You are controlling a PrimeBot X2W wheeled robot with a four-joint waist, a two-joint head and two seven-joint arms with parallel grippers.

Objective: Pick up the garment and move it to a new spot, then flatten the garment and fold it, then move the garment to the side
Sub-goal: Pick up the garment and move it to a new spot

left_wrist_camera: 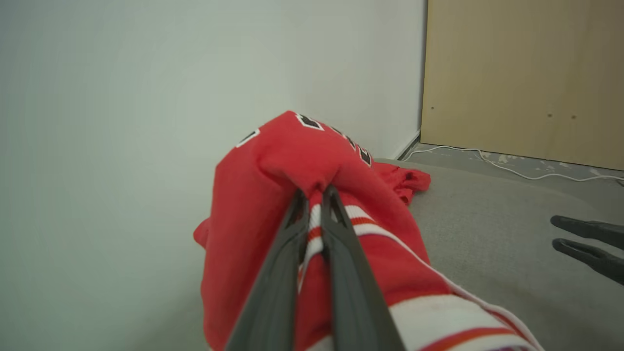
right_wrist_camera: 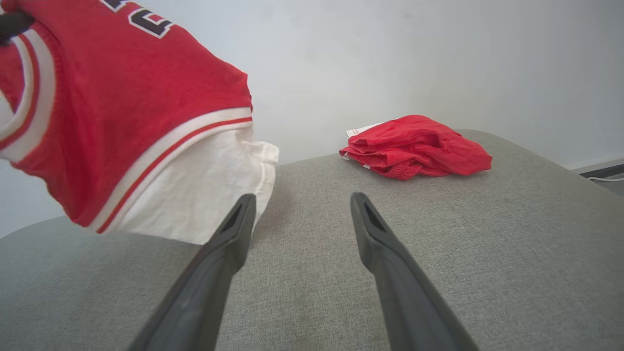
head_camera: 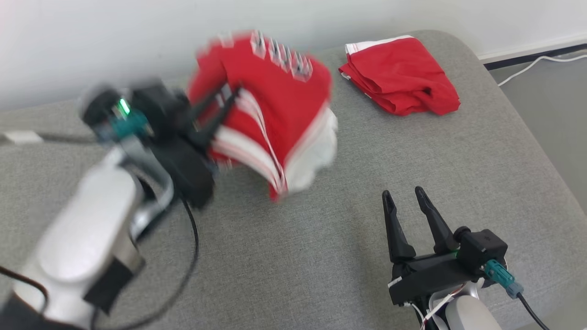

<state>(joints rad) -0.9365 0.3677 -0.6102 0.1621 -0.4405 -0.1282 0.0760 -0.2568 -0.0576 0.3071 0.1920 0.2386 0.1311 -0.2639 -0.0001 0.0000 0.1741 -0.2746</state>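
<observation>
**Left gripper holds the jersey up; open cloth lies ahead of the right**

The left gripper (head_camera: 231,94) (left_wrist_camera: 316,192) is pinched narrow on a fold of the red knit jersey with white-and-red striped trim and a white inner layer (head_camera: 284,105) (left_wrist_camera: 243,204) (right_wrist_camera: 122,97). The jersey hangs bunched around and beyond its fingertips, and the head view blurs both. The white hem is its lowest edge and sits close over the grey woven surface (head_camera: 321,256); whether it touches cannot be told. Past the left gripper's tips the plain white wall (left_wrist_camera: 122,97) stands near.

The right gripper (head_camera: 403,192) (right_wrist_camera: 302,199) (left_wrist_camera: 556,231) has its fingers spread wide and holds nothing, low over the surface. The jersey's white hem lies just beside its left finger, ahead and to its left. Straight ahead of it the grey fabric is bare up to a crumpled red cloth with a white edge (head_camera: 399,75) (right_wrist_camera: 419,146), which lies well apart, ahead and slightly to its right, near the surface's rounded far corner. To the right gripper's right the surface curves down to its edge; beyond that a thin white cable (head_camera: 527,68) runs along the floor towards a pale wooden panel (left_wrist_camera: 521,73)
</observation>
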